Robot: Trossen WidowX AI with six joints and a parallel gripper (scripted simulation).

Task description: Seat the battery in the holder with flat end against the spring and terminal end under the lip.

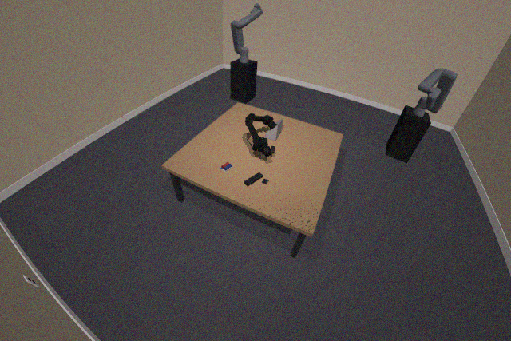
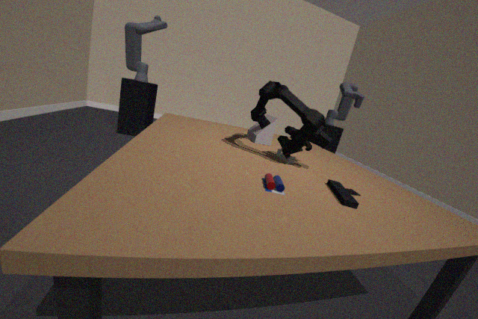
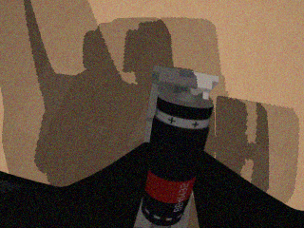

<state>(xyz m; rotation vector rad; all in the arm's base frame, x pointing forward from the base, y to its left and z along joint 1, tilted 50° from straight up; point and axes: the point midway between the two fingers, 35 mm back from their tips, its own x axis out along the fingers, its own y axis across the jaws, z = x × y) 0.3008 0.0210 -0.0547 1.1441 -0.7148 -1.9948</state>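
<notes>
The battery (image 3: pixel 177 152), black with a red band, lies lengthwise between my fingers. Its plus-marked terminal end points to the top of the wrist view. My gripper (image 3: pixel 171 154) (image 2: pixel 286 153) (image 1: pixel 270 150) is shut on it, low over the table. The grey, partly see-through holder (image 3: pixel 150 114) (image 2: pixel 279 152) is around and under the battery; its end wall and lip stand just beyond the terminal end. A side wall shows along the battery's left. The flat end and spring are hidden or too dark to tell, so I cannot tell whether the battery sits fully down.
On the wooden table (image 2: pixel 173 207) (image 1: pixel 206 147) are a red cylinder (image 2: pixel 269 181) and a blue cylinder (image 2: pixel 278 183) side by side, a long black block (image 1: pixel 253 179) (image 2: pixel 342 194) with a small dark piece (image 1: pixel 265 181) beside it, and a pale wedge (image 1: pixel 274 131) (image 2: pixel 265 137) near the arm.
</notes>
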